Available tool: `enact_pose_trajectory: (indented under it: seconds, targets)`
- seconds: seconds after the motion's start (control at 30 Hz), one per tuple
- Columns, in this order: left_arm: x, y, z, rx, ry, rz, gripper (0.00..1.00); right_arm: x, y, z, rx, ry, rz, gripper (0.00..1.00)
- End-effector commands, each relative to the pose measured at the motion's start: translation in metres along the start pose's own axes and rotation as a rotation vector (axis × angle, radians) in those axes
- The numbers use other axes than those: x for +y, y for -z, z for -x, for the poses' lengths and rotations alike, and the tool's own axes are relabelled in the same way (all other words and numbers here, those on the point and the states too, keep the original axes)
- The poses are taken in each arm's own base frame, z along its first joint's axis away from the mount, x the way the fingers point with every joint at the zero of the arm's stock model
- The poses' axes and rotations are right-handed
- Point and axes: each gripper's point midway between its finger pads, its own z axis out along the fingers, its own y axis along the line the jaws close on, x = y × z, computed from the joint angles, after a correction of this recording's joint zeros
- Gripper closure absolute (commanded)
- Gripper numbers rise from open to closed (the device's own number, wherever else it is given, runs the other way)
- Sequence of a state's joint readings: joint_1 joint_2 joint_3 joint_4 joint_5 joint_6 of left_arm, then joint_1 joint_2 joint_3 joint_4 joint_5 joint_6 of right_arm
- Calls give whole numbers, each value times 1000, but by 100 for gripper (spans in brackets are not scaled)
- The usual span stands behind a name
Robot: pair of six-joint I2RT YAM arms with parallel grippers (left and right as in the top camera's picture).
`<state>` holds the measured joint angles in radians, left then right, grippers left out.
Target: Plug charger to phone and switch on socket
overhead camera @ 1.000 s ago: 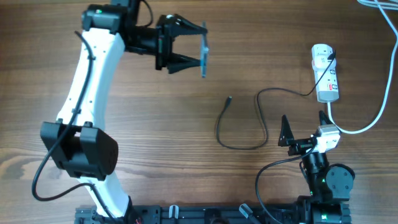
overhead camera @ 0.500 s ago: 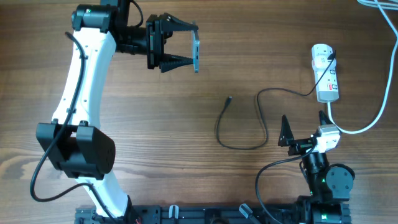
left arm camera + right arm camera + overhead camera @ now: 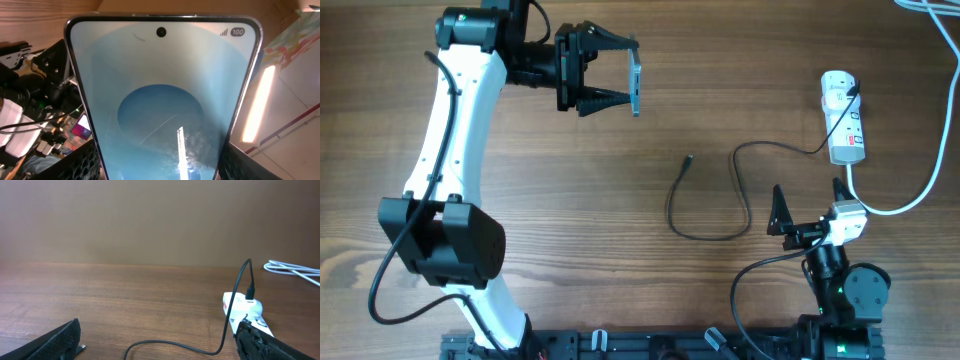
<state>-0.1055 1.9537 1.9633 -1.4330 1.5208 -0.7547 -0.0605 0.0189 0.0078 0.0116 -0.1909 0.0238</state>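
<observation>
Your left gripper sits at the far left of the table, its fingers clamped on the phone, which shows edge-on from overhead; in the left wrist view the phone's lit blue screen faces the camera and fills the frame, with a finger at each lower side; your right gripper sits near right, spread wide with nothing in it; the charger loops across the wood from the socket at the right, its connector tip lying free at centre, well apart from the phone; the white cord runs from the socket towards the far right corner.
</observation>
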Motion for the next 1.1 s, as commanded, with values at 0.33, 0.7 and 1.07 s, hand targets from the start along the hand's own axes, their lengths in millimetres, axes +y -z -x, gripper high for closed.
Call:
enact_pose_trajectory:
  seconds: [0.33, 0.7, 1.07]
  targets:
    - [-13, 1, -22, 41, -35, -38, 32, 70, 34, 97, -180, -850, 556, 0]
    - [-13, 1, -22, 41, -35, -38, 33, 42, 24, 165, 49, -434, 196, 1]
    - [-13, 1, -22, 41, -35, -38, 34, 113, 5, 203, 431, -518, 665, 1]
